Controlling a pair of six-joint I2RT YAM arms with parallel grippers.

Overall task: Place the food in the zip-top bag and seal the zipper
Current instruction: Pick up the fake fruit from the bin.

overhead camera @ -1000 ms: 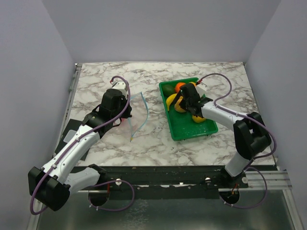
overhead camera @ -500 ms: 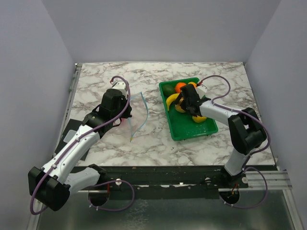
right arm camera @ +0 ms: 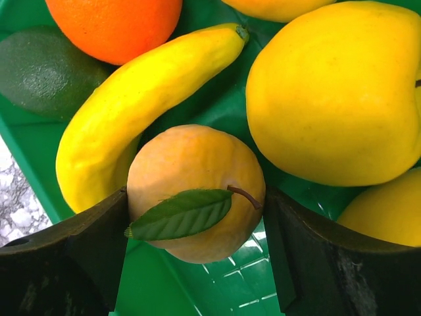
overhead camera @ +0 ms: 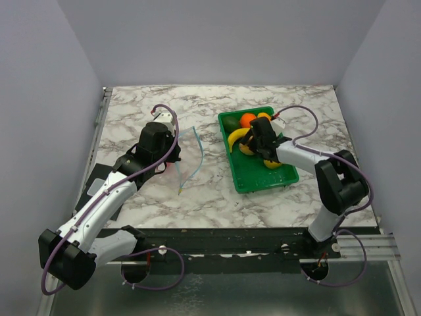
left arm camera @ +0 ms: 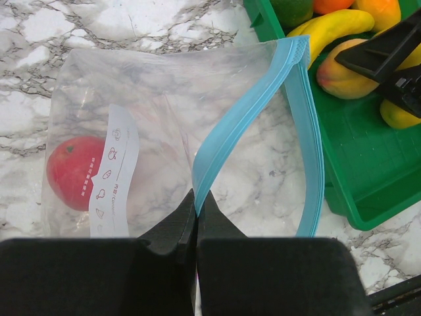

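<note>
1. Left gripper (left arm camera: pixel 196 201): jaws together, pinched on the thin light blue zipper strip (left arm camera: pixel 227 131) at the near lip of the bag.
2. Small clear crinkly zip-top bag (left arm camera: pixel 158 99): lies centre-left on the grey-veined white marble tabletop (overhead camera: pixel 210 191). Its mouth gapes toward the tray, and the far lip arcs close to the tray's left wall.
3. Round red fruit (left arm camera: pixel 72 172): inside the bag, lower left of the left wrist view, partly behind the white printed label (left arm camera: pixel 112 174).
4. Green rectangular plastic tray (overhead camera: pixel 263 179): right of centre, holding the remaining food at its far end. The near end shows bare green floor.
5. Right gripper (right arm camera: pixel 195 194): fingers apart, one against each side of a pale orange round fruit with a green leaf (right arm camera: pixel 191 161), which rests on the tray floor. Cannot tell whether they press.
6. Neighbours: the yellow banana (right arm camera: pixel 131 112) touches that fruit at upper left, and the large yellow fruit (right arm camera: pixel 335 92) sits just beside it at upper right. The orange (right arm camera: pixel 115 23) and the dark green piece (right arm camera: pixel 39 62) lie beyond.
7. Open room: marble shows between bag and tray, and below both.
</note>
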